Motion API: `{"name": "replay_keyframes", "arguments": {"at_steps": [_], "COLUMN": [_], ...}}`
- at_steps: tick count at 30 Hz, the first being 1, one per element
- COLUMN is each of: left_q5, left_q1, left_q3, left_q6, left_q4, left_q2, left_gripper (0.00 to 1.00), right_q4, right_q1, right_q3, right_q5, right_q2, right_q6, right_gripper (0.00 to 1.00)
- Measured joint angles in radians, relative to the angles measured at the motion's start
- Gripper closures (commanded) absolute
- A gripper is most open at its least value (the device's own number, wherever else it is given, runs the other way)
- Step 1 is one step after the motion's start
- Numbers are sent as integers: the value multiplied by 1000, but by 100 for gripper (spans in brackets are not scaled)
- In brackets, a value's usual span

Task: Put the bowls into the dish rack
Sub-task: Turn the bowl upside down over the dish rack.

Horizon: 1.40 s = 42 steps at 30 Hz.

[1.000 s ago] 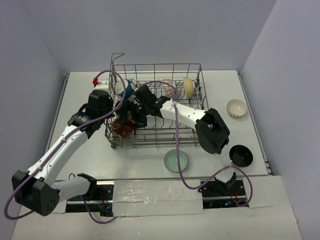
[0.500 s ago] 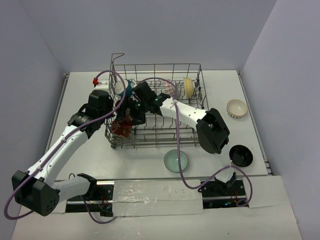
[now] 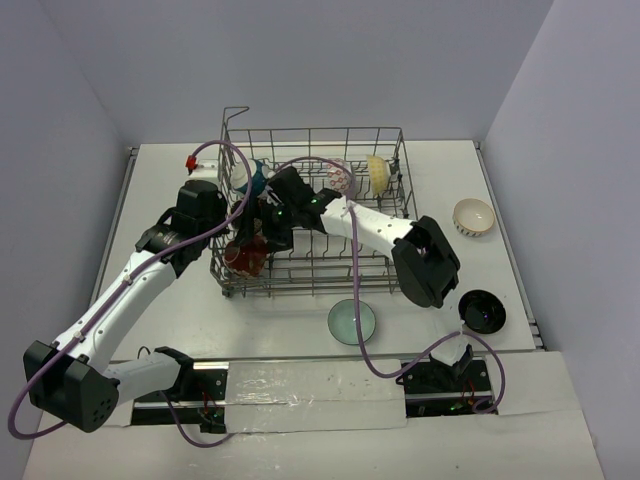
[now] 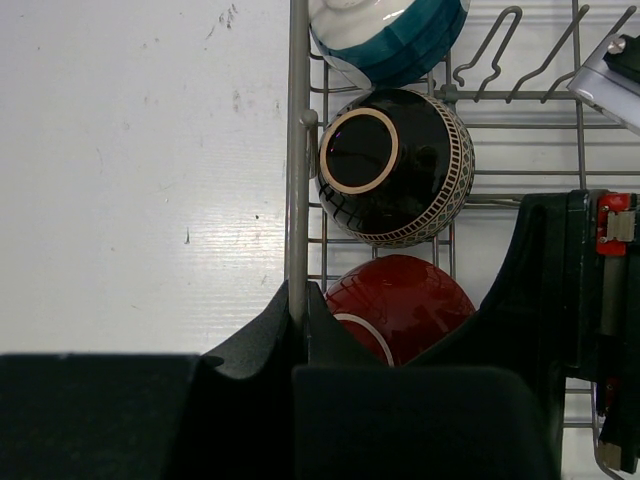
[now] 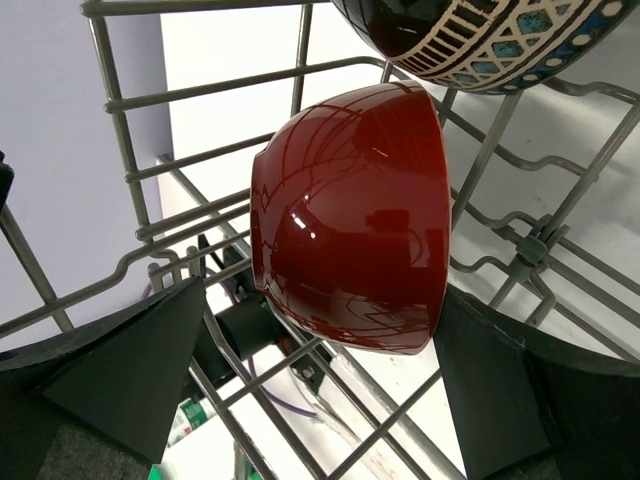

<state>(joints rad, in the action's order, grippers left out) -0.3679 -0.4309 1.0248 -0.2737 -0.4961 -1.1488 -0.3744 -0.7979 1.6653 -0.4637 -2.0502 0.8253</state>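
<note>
Two robot arms meet at the near-left corner of the large grey wire dish rack point(image 3: 330, 262) on the white worktop point(image 3: 440, 170). There a glossy red round ceramic bowl point(image 5: 350, 215) stands on edge among the tines, beside the rack's left wall. The right gripper point(image 5: 320, 300) has its jaws spread to either side of the red bowl, with neither pad clearly pressing it. The left gripper point(image 4: 395, 325) sits at the rack wall. Its jaws are closed, with the same bowl just ahead of them. Further along that row stand a black bowl with a patterned band and tan foot ring point(image 4: 395, 165) and a teal-and-white bowl point(image 4: 390, 35). A red-patterned bowl point(image 3: 340, 178) and a cream bowl point(image 3: 378, 170) stand on edge at the rack's far side. Outside the rack, on the worktop, sit a pale green bowl point(image 3: 352, 321), a plain black bowl point(image 3: 482, 310) and a tan bowl point(image 3: 473, 216). A small red tag point(image 4: 612, 222) on the black arm part beside the bowls is too small to read.
</note>
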Motion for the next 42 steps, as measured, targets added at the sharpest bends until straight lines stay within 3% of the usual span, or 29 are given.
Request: {"name": "replay_keyframes", "arguments": {"at_steps": [29, 36, 42], "left_q5": [-1, -4, -5], "left_q1": [-9, -10, -11], "left_q3": [0, 0, -2], "left_q6": [-9, -8, 5], "left_q4": [2, 0, -10], "left_q2": [0, 0, 11], "left_gripper": [99, 95, 83], "right_q4": [-213, -318, -424], "right_q1": [34, 52, 85], "right_q3": [154, 205, 227], "right_q5": [119, 191, 364], "right_q2": [0, 15, 92], "right_q6": [-107, -161, -243], "right_gripper": [0, 0, 0]}}
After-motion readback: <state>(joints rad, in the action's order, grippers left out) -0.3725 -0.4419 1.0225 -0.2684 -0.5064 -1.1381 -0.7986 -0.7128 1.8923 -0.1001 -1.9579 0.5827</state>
